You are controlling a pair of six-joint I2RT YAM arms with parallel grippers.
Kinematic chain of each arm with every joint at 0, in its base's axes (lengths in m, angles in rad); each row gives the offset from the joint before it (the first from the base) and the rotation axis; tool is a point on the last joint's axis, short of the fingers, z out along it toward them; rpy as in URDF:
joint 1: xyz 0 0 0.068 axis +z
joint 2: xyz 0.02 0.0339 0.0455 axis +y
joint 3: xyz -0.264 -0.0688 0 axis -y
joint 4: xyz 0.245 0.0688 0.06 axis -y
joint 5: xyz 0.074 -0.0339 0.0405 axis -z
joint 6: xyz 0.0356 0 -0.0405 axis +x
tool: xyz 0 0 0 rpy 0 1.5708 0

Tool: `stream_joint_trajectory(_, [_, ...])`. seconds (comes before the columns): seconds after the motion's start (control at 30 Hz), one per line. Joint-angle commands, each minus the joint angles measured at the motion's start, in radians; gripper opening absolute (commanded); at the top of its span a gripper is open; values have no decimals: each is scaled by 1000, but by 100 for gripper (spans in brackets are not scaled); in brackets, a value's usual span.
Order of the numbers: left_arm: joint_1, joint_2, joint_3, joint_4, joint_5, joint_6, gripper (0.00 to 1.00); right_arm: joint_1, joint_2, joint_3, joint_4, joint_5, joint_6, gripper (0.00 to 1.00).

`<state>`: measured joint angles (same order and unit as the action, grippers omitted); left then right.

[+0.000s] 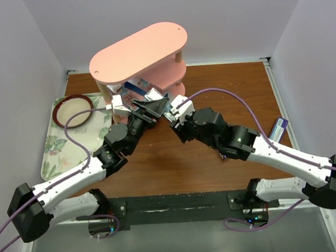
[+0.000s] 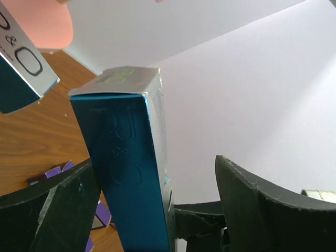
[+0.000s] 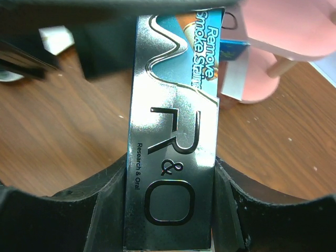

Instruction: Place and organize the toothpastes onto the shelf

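The pink shelf (image 1: pixel 140 53) stands at the back centre, with several toothpaste boxes (image 1: pixel 138 91) on a lower tier. My right gripper (image 3: pixel 170 165) is shut on a silver and teal "R&O" toothpaste box (image 3: pixel 173 131), held in front of the shelf (image 3: pixel 283 31). My left gripper (image 2: pixel 156 165) is open. A teal box (image 2: pixel 126 173) stands between its jaws, leaning on the left finger, with a wide gap to the right finger. In the top view both grippers, left (image 1: pixel 152 107) and right (image 1: pixel 175 111), meet just in front of the shelf. A purple box (image 1: pixel 279 128) lies at the far right.
A floral tray (image 1: pixel 54 145) with a dark red ring (image 1: pixel 73 109) on it sits at the left, beside the shelf. Purple box parts (image 2: pixel 52 173) show low in the left wrist view. White walls close in the table on three sides.
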<state>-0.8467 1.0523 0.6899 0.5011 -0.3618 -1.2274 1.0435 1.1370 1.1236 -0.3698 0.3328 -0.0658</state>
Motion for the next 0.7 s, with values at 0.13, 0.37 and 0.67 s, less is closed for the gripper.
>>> stream_joint_trajectory(0.13, [-3, -126, 43, -104, -23, 386, 96, -112, -22, 71, -43, 68, -20, 23])
stream_joint_trajectory(0.37, [-2, -189, 103, -329, -88, 641, 99, -322, 4, 96, -49, -95, -35, 22])
stream_joint_trajectory(0.67, [0, -268, 168, -431, -137, 1058, 99, -470, 240, 261, -24, -254, -117, 21])
